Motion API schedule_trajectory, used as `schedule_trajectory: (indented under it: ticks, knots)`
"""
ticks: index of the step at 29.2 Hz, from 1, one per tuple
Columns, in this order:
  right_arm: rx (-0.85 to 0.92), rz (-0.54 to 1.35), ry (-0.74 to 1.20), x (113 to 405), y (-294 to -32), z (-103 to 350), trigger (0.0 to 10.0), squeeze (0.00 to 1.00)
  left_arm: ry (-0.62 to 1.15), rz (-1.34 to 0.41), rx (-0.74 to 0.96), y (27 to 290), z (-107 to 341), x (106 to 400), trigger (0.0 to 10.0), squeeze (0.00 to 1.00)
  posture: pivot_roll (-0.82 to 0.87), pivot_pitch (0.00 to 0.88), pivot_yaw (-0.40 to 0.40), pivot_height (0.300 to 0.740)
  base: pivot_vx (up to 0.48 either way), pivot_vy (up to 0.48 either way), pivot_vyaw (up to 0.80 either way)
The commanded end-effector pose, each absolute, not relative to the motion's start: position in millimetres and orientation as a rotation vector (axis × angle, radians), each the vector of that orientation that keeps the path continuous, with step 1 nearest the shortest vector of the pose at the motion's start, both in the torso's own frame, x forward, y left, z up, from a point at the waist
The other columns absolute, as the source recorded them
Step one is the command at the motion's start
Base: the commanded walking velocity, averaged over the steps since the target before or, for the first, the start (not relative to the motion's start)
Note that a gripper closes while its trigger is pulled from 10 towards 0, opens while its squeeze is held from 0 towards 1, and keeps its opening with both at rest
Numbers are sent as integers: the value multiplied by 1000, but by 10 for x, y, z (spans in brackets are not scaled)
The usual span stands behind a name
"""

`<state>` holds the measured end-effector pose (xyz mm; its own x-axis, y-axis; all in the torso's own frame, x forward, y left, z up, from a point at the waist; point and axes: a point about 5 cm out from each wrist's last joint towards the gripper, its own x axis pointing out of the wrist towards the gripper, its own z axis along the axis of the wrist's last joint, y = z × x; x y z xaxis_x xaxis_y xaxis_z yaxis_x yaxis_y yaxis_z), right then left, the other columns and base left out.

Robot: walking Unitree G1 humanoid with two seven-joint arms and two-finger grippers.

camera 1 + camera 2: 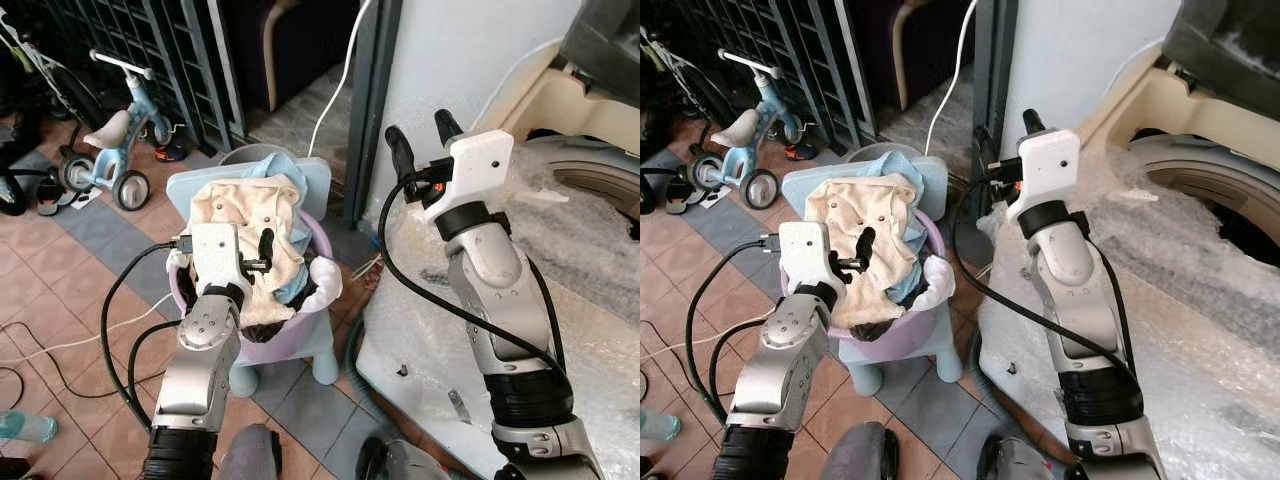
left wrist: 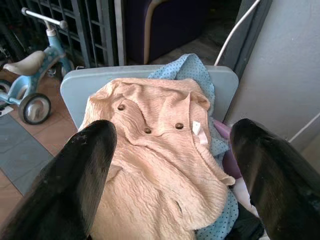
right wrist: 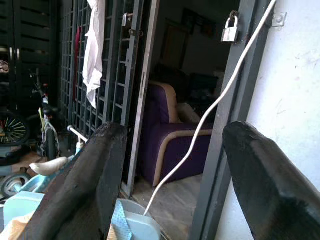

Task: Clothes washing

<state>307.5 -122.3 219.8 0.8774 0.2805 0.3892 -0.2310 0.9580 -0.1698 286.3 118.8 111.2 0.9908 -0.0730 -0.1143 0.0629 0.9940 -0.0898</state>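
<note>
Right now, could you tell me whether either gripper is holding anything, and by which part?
Nothing is held. The left gripper hovers open above the cream garment in the basket; the right gripper is raised, open.

A tiled floor (image 1: 70,260) of reddish and grey squares carries the scene. On it stands a small pale blue plastic chair (image 1: 300,345), taken here as the landmark. On the chair's seat sits a lilac laundry basket (image 1: 275,345) heaped with clothes, a cream buttoned garment (image 2: 155,150) on top. Beyond the chair, toward the dark metal grille, a child's blue tricycle (image 1: 115,150) rests on the tiles. Beside the chair, black cables (image 1: 120,330) and a white cord (image 1: 60,345) trail across the floor.
</note>
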Motion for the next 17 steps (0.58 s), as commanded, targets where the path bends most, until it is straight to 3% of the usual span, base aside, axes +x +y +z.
schedule_trajectory:
  ticks: [1, 4, 5, 7, 13, 17]
  knots:
    - [-146, 281, -417, 3032, -1180, 2184, 10000, 1000, 120, -71, -97, 1209, 1121, 2854, 10000, 0, 0, 116, 40, 740, 0, 480, 0]
    - [-163, 256, -392, 3042, -1223, 2140, 10000, 1000, 120, -78, -100, 1203, 1126, 2850, 10000, 0, 1, 113, 39, 740, 0, 480, 0]
    - [-166, 256, -356, 3047, -1236, 2082, 10000, 0, 119, -82, -101, 1201, 1127, 2847, 10000, 0, 2, 112, 38, 740, 0, 480, 0]
    - [-177, 285, -245, 3044, -1233, 1885, 10000, 0, 118, -79, -92, 1210, 1120, 2841, 10000, 0, 2, 113, 36, 740, 0, 480, 0]
    - [-204, 309, -167, 2936, -1224, 1619, 10000, 0, 107, -81, -88, 1244, 1103, 2816, 10000, 0, 2, 108, 33, 740, 0, 471, 0]
    - [-164, 205, -157, 2886, -1340, 1490, 10000, 0, 91, -78, -86, 1286, 1094, 2732, 10000, 0, 5, 103, 33, 740, 0, 0, 0]
